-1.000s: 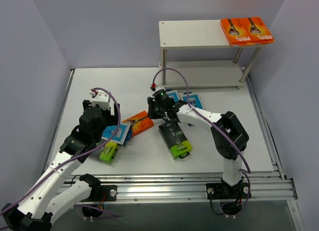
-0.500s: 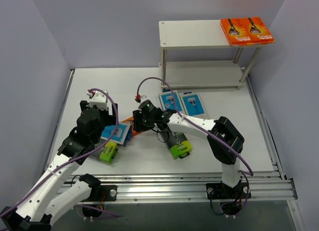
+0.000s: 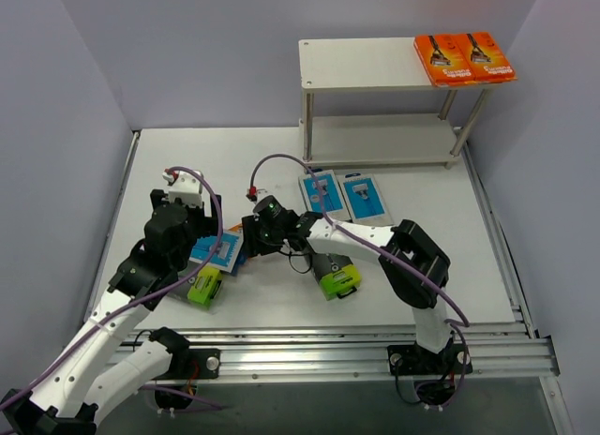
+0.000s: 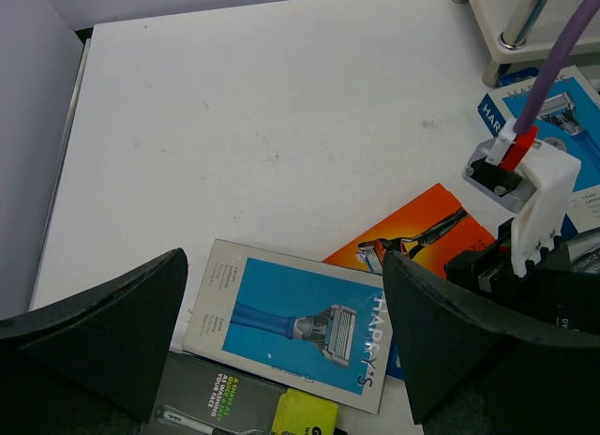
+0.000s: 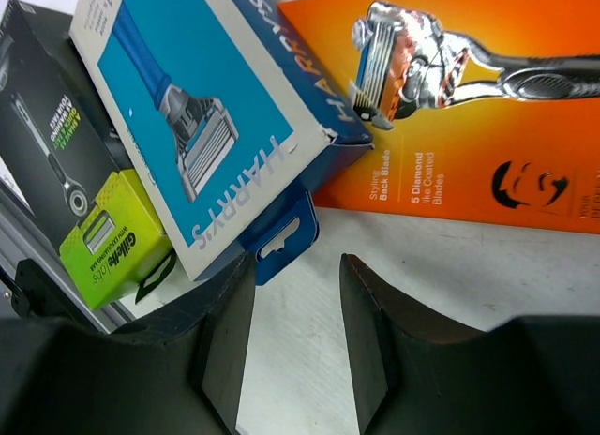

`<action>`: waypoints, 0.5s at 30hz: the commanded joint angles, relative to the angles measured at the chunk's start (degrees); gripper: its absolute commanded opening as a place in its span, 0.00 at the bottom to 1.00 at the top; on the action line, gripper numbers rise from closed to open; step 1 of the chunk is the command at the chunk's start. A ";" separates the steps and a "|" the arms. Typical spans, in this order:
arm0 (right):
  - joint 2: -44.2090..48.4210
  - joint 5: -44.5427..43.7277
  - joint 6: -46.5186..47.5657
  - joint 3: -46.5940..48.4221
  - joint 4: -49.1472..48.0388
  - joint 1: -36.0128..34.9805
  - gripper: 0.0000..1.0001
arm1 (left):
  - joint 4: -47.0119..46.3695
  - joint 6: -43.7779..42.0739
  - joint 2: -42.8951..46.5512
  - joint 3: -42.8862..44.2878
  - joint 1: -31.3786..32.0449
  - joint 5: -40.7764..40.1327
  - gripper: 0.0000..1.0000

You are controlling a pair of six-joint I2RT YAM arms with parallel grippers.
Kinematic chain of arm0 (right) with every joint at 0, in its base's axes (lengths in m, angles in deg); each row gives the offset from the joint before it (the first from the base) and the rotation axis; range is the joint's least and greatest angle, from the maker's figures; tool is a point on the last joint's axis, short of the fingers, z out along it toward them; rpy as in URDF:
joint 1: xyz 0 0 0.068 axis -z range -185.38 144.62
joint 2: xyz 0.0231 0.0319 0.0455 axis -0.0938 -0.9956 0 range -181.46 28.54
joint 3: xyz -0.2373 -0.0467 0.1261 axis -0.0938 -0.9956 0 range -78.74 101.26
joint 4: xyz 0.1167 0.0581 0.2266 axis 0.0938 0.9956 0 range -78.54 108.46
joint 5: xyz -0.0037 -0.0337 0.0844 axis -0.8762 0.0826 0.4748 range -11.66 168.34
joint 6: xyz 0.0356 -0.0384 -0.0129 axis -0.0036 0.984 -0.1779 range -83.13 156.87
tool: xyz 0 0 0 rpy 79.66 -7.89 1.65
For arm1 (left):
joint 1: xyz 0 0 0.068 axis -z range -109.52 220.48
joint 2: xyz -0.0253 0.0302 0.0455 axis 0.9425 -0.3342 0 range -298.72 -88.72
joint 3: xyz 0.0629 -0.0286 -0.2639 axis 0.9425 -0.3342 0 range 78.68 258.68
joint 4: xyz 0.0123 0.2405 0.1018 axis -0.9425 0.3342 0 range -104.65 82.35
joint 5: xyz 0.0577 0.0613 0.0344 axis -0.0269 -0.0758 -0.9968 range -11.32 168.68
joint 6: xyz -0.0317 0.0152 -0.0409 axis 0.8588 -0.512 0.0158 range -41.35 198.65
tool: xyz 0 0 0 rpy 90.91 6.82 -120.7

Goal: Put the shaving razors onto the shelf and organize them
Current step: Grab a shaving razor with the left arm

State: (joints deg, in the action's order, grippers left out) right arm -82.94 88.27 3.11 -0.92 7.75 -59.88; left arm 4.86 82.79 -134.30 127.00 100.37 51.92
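Observation:
My left gripper (image 4: pixel 281 334) hangs open and wide above a light blue razor pack (image 4: pixel 291 322) lying on the table. A black pack with a lime end (image 4: pixel 246 409) lies against that pack's near edge. An orange pack (image 4: pixel 424 231) lies beside it, partly under the blue one. My right gripper (image 5: pixel 295 337) is open low over bare table, just short of the orange pack (image 5: pixel 469 107) and the blue pack's hang tab (image 5: pixel 281 238). In the top view the right gripper (image 3: pixel 253 236) covers the orange pack. The shelf (image 3: pixel 366 65) holds two orange packs (image 3: pixel 464 58) on its top board.
Two more light blue packs (image 3: pixel 343 195) lie side by side in front of the shelf. Another black and lime pack (image 3: pixel 330 266) lies beside the right forearm. Grey walls close in the table on the left, back and right.
The right arm swung left from near the two blue packs to the orange pack, which it now covers in the top view. Its jaws opened partway. The left arm barely moved.

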 commanded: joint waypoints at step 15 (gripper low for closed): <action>-4.36 4.39 -2.63 5.41 -3.24 -0.96 0.07 | -1.14 0.69 0.84 0.38 -0.27 0.13 0.94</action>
State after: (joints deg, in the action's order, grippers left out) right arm -87.09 91.79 1.08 1.62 6.24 -60.61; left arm 4.86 82.79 -134.28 127.00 100.37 51.94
